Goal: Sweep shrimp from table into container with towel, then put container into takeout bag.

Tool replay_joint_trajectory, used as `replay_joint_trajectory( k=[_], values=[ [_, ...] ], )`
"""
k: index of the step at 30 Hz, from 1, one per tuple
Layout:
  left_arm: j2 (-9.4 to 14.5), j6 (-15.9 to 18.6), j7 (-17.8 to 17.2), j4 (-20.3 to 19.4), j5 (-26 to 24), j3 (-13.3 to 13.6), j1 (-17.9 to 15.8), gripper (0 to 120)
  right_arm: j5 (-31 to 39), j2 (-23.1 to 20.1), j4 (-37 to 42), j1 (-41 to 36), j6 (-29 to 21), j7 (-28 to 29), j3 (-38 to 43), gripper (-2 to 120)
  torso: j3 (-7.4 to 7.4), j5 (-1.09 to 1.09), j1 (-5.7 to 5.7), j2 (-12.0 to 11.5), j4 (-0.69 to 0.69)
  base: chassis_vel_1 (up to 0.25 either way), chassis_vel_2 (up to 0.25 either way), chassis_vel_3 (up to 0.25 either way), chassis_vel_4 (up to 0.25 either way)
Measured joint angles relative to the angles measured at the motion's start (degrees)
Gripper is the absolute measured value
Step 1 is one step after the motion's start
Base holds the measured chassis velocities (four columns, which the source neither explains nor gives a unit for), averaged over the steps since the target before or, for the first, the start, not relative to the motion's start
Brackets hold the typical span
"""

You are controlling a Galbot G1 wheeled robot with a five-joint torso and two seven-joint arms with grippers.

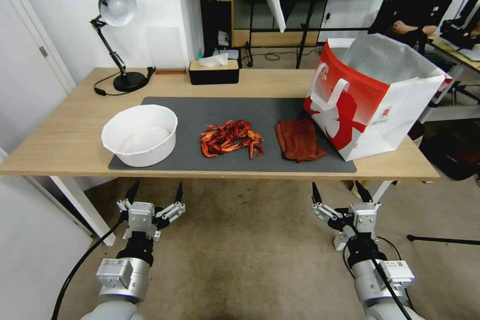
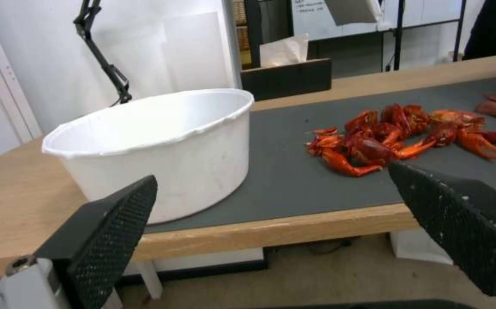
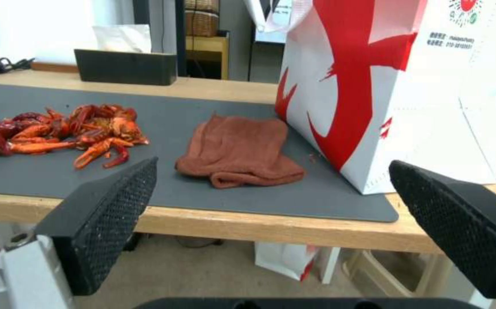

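Observation:
On the table (image 1: pixel 70 135) a dark grey mat carries most things. The white container (image 1: pixel 140 134) (image 2: pixel 162 146) stands empty at the mat's left end. A pile of red-orange shrimp (image 1: pixel 230 138) (image 2: pixel 402 135) (image 3: pixel 59 131) lies in the middle. To their right rests the crumpled rust-red towel (image 1: pixel 298 140) (image 3: pixel 239 150), touching the foot of the red and white takeout bag (image 1: pixel 372 97) (image 3: pixel 408 86), which stands open. My left gripper (image 1: pixel 154 194) (image 2: pixel 271 206) hangs open before the table's front edge, in front of the container. My right gripper (image 1: pixel 341 193) (image 3: pixel 271 206) hangs open before the edge, in front of the towel.
A black tissue box (image 1: pixel 213 72) and a desk lamp (image 1: pixel 117 35) stand at the table's back. A person sits behind the bag, away from the table. Carpeted floor lies between me and the table's front edge.

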Motion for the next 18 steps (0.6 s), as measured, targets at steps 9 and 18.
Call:
replay_joint_trajectory(
  k=[9,18],
  values=[
    [0.0,0.0,0.0,0.0,0.0,0.0,0.0,100,0.0,0.0,0.0,0.0,0.0,0.0,0.0,100,0.0,0.0,0.0,0.0,0.0,0.0,0.0,0.0,0.0],
    [0.1,0.1,-0.2,0.0,-0.1,0.1,0.0,100,-0.2,0.2,-0.1,0.1,-0.3,-0.4,-0.1,100,0.0,-0.02,0.0,0.0,0.0,0.0,0.0,0.0,0.0]
  ],
)
